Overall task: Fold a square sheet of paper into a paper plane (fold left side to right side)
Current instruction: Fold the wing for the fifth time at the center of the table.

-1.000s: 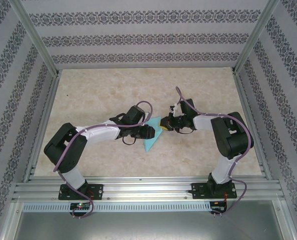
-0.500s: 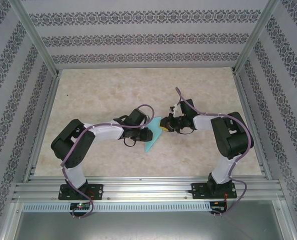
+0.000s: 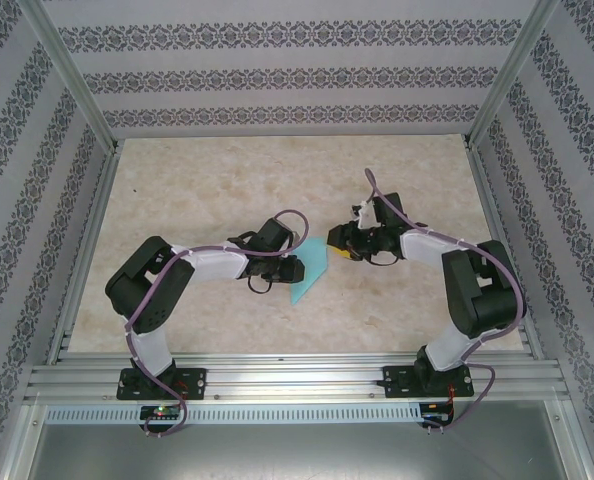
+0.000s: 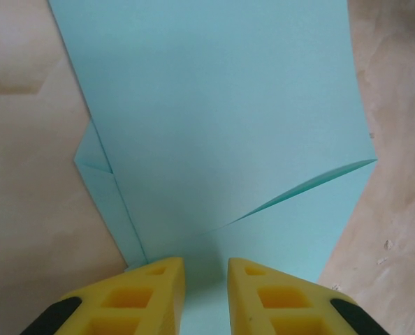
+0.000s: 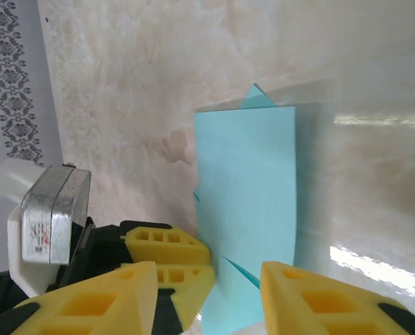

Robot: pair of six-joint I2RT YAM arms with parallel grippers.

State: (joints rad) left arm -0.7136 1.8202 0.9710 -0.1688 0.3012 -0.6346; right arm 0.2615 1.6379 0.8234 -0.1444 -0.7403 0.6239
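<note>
**Right jaws** [image 5: 206,307]: these stand well apart, where a second ago they were shut. In the same interval the right arm has drawn back toward its own side. The jaws now sit just clear of the folded turquoise sheet [image 5: 246,181], whose far right corner they had been at. Nothing lies between them and no contact with the paper is evident. Judgement: this is a release. The right arm's part in the current fold looks finished, and the sheet is left to the other arm.

**Left jaws** [image 4: 205,296]: a narrow gap remains, somewhat tighter than a second ago. The tips are at the sheet's edge on the left arm's side, and paper shows through the gap. From the right wrist camera, the left fingers [image 5: 167,246] sit close one above the other against that edge. The gap looks too wide for a pinch on thin paper. Whether the tips press the sheet down cannot be told.

**Sheet:** it lies on the tabletop [image 3: 227,190] between the two grippers, with no noticeable shift in position.
- It is layered, with a broad upper panel.
- An under-layer juts out along one side.
- One flap is lifting slightly.
- A small pointed tip shows beyond the far edge.

Judgement: this is an intermediate fold, not yet a dart.
</note>
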